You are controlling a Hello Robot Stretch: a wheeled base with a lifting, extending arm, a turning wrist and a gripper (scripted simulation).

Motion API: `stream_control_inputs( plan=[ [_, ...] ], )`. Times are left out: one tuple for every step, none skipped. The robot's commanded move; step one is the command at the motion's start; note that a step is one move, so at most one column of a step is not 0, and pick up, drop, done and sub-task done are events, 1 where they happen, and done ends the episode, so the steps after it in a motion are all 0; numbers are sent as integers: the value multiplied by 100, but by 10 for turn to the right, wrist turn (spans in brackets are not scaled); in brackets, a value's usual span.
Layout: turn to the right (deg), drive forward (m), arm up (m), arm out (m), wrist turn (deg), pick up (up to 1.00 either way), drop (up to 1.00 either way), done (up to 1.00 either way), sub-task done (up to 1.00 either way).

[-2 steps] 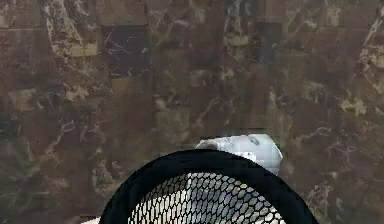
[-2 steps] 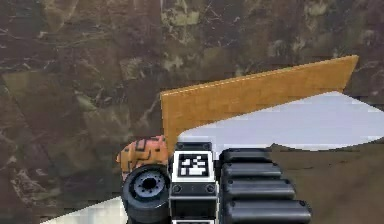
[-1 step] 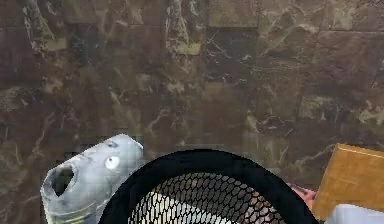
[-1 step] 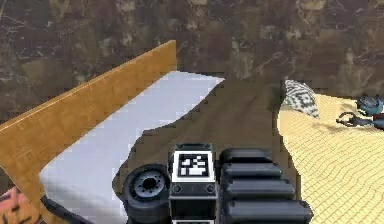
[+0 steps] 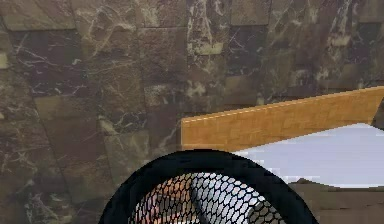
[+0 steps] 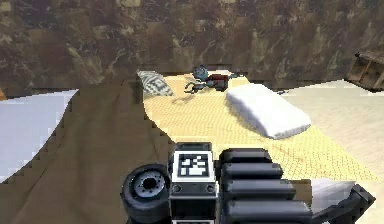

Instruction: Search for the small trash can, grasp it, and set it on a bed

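A black round rim with wire mesh inside (image 5: 205, 190), shaped like a small mesh trash can seen from above, fills the bottom middle of the forward view. A bed (image 6: 300, 150) with a sandy yellow cover stretches across the arm side view, a white pillow (image 6: 266, 111) lying on it. The arm's white marker square (image 6: 192, 165) and dark ribbed body rise at the bottom edge. Left of them sits the gripper's dark round body (image 6: 148, 192). Its far end is not clear, so I cannot tell whether it holds anything.
A wooden board (image 5: 280, 120) edges a pale blue-white mattress (image 5: 330, 155) at the forward view's right. Small dark and grey items (image 6: 205, 80) and a patterned grey cloth (image 6: 152, 82) lie at the bed's far end. A pale sheet (image 6: 30, 130) shows at left, a wooden piece (image 6: 368, 68) far right.
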Motion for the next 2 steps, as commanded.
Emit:
stream_control_inputs(
  plan=[
    [0, 0, 0, 48, 0, 0, 0, 0, 0],
    [0, 0, 0, 0, 390, 0, 0, 0, 0]
  ],
)
